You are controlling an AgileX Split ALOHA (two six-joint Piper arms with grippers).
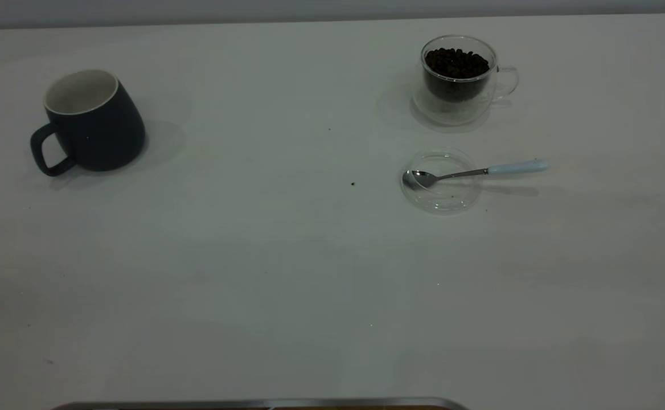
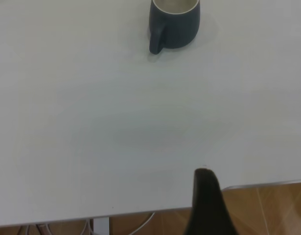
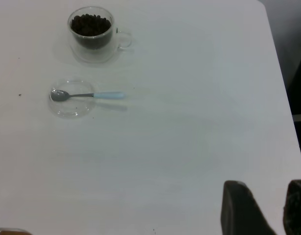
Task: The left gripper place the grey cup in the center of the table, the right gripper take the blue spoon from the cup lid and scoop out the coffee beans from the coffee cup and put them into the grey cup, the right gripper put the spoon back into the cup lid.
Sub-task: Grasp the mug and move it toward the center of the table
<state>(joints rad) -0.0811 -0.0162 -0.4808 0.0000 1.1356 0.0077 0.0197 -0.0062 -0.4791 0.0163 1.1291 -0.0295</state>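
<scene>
The grey cup (image 1: 96,122) stands upright at the far left of the table (image 1: 287,267), handle toward the front left; it also shows in the left wrist view (image 2: 174,24). The coffee cup (image 1: 458,80) with coffee beans (image 1: 456,61) stands at the back right. In front of it lies the cup lid (image 1: 443,200) with the blue spoon (image 1: 475,172) resting on it, bowl in the lid and handle pointing right. My left gripper (image 2: 207,196) is at the table's near edge, far from the grey cup. My right gripper (image 3: 267,196) is open and empty, far from the spoon (image 3: 86,95), lid (image 3: 72,106) and coffee cup (image 3: 94,34).
A small dark speck (image 1: 353,184) lies on the table left of the lid. A metal strip (image 1: 253,404) runs along the front edge. The table's right edge (image 3: 282,98) and rounded corner show in the right wrist view. Wooden floor (image 2: 267,210) lies beyond the near edge.
</scene>
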